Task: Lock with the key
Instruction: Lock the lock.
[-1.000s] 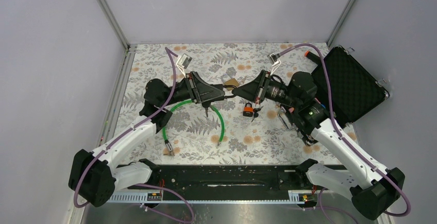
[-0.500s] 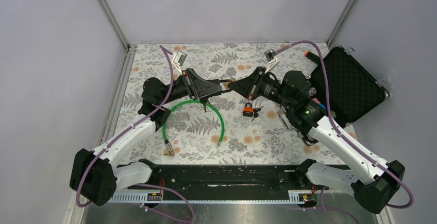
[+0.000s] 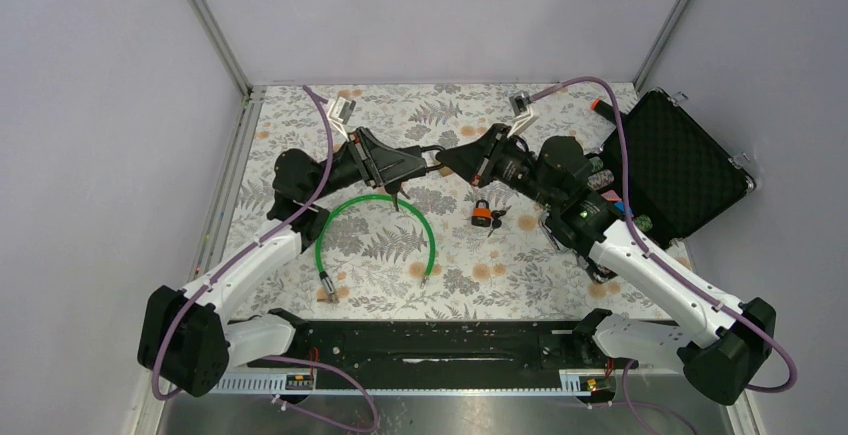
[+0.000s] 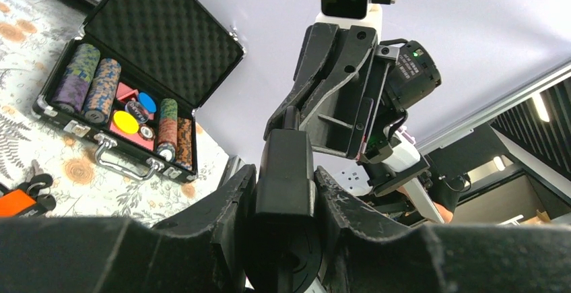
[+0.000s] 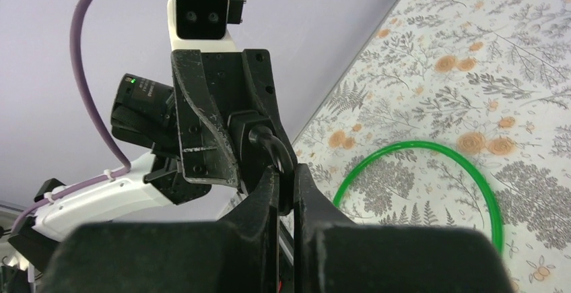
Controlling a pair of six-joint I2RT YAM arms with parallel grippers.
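My left gripper (image 3: 425, 162) and right gripper (image 3: 447, 161) meet tip to tip in the air above the middle of the floral table. In the left wrist view the left gripper (image 4: 283, 172) is shut on a black padlock body (image 4: 284, 161), which points at the right gripper (image 4: 323, 98). In the right wrist view the right gripper (image 5: 286, 172) is shut on a dark rounded shackle (image 5: 281, 157) that sticks out of the lock held by the left gripper (image 5: 222, 131). The keyhole itself is hidden.
A small orange padlock with keys (image 3: 483, 215) lies on the table below the grippers. A green cable loop (image 3: 385, 210) lies left of centre. An open black case of poker chips (image 3: 675, 160) stands at the right edge, also in the left wrist view (image 4: 135, 111).
Both grippers, still joined at the lock, have drifted a little toward the back left. The brass-coloured piece on the table still partly shows from above.
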